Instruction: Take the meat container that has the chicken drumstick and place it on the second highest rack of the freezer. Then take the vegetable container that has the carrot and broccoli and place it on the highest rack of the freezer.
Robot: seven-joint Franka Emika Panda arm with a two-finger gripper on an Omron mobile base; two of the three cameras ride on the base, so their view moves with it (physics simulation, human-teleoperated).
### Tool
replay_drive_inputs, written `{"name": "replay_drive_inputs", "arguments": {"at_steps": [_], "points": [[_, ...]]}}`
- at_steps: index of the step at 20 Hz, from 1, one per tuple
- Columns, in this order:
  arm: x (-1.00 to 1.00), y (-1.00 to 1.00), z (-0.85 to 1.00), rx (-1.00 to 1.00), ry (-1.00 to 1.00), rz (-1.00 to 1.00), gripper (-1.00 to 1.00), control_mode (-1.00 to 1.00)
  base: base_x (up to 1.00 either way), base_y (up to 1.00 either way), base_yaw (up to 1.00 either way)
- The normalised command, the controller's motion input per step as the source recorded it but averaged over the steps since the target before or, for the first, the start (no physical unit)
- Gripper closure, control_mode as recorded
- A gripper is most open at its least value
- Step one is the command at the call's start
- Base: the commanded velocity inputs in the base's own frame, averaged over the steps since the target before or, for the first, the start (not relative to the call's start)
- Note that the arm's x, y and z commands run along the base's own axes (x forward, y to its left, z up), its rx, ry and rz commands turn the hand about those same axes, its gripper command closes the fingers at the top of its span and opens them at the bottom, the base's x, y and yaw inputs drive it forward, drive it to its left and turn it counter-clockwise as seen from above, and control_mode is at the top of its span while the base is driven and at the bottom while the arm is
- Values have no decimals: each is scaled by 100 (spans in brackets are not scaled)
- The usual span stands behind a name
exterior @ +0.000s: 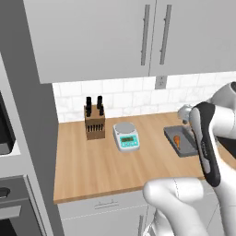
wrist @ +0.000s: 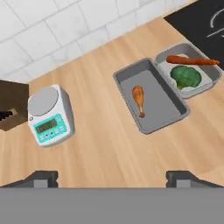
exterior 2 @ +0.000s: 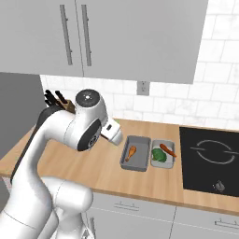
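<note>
- On the counter point(exterior: 87, 170), the dark grey tray point(wrist: 168, 107) with the drumstick point(wrist: 138, 97) lies ahead of my gripper point(wrist: 112, 179), up and right in the hand view.
- The tray's long axis slants there, upper left to lower right; seen from the right base, it runs front to back.
- My fingers stand wide apart, holding nothing.

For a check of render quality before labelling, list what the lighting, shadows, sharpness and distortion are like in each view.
Left base view: even, soft light, no strong glare; the scale is readable as a shape, its digits not. Right base view: the white arm is bright, with pale, low-contrast surfaces. Hand view: display digits blurred, drumstick clear; no obvious lens bending.
</note>
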Motion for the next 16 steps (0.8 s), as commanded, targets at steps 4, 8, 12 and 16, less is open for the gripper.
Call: {"name": "replay_drive_inputs", "arguments": {"at_steps": [4,8,12,16], "points": [[0,-42,-45,25,-3,-70,-100,-100,0,0,0],[0,-76,-26,34,14,-62,-100,-100,0,0,0],[-1,-81,-27,52,11,-34,-100,-100,0,0,0],[3,-46,-34,46,17,-6,-100,-100,0,0,0]]}}
